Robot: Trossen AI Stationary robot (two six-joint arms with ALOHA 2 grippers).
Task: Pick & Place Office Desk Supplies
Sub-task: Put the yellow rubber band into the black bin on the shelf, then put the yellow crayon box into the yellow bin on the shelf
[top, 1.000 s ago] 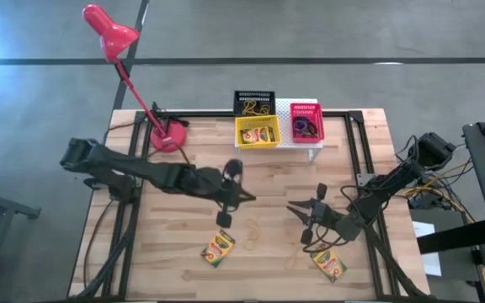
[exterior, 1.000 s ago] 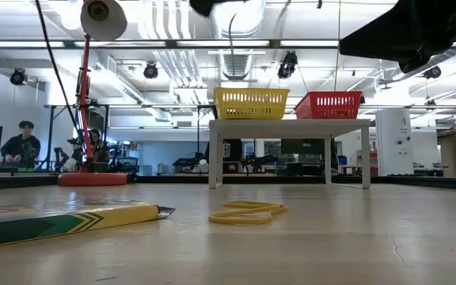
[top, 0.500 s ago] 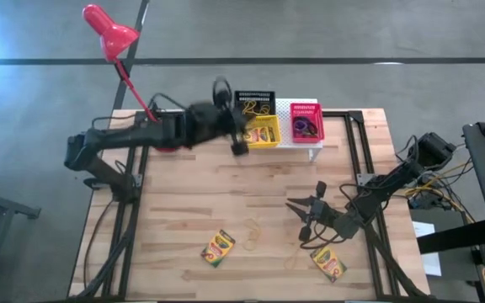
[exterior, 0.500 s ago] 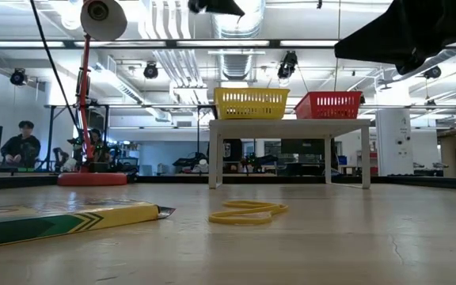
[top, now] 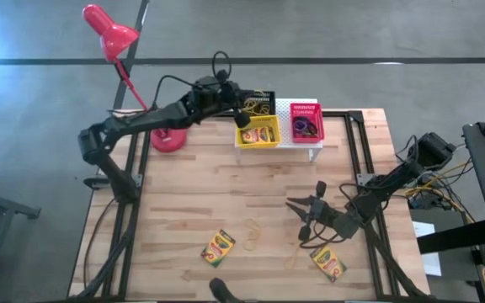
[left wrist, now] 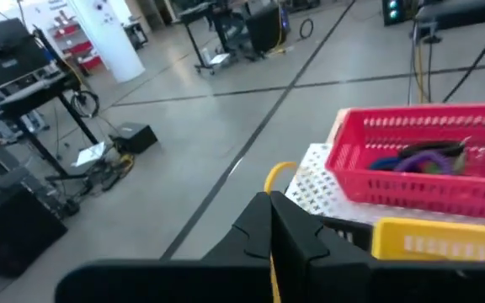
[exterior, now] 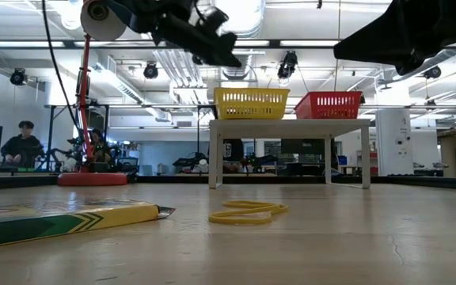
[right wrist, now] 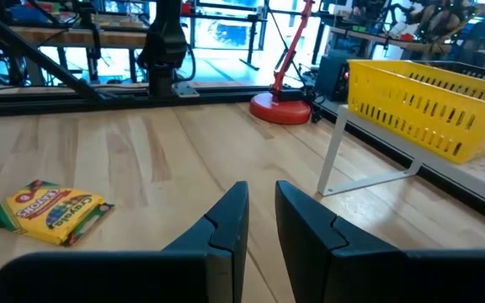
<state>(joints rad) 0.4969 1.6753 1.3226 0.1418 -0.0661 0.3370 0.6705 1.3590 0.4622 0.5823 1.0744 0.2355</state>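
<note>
A pale wooden bench (top: 192,202) with a black frame stands on a grey concrete floor (top: 352,34). At the near edge, a crayon box (top: 218,247) lies flat, on the left-arm side of the right end effector (top: 306,220), and a second crayon box (top: 328,263) lies just in front of that end effector. Between them, thin tan rubber bands (top: 252,228) rest on the wood.

The right end effector hovers low over the near right part of the bench. Its two dark fingers (right wrist: 226,227) stand slightly apart with a narrow gap, and nothing shows between them.

Toward the far edge, beyond it, a white perforated riser (top: 310,139) carries three slotted baskets. The yellow basket (top: 258,132) holds a third crayon box (top: 259,134). The pink-red basket (top: 306,122) beside it holds small purple and blue rings (left wrist: 423,156). A black basket (top: 254,103) sits behind the yellow one, with a tan band (top: 258,107) inside.

The left end effector (top: 242,118) reaches out to the far edge, above the far-left corner of the yellow basket. Its fingers are closed together; whether a tan band seen near the tips is held cannot be told.

A red desk lamp (top: 108,34) stands on its round base (top: 168,136) at the far left corner.

Past the bench, the low view shows a workshop with ceiling lights, and a person (exterior: 20,142) sits far off.
</note>
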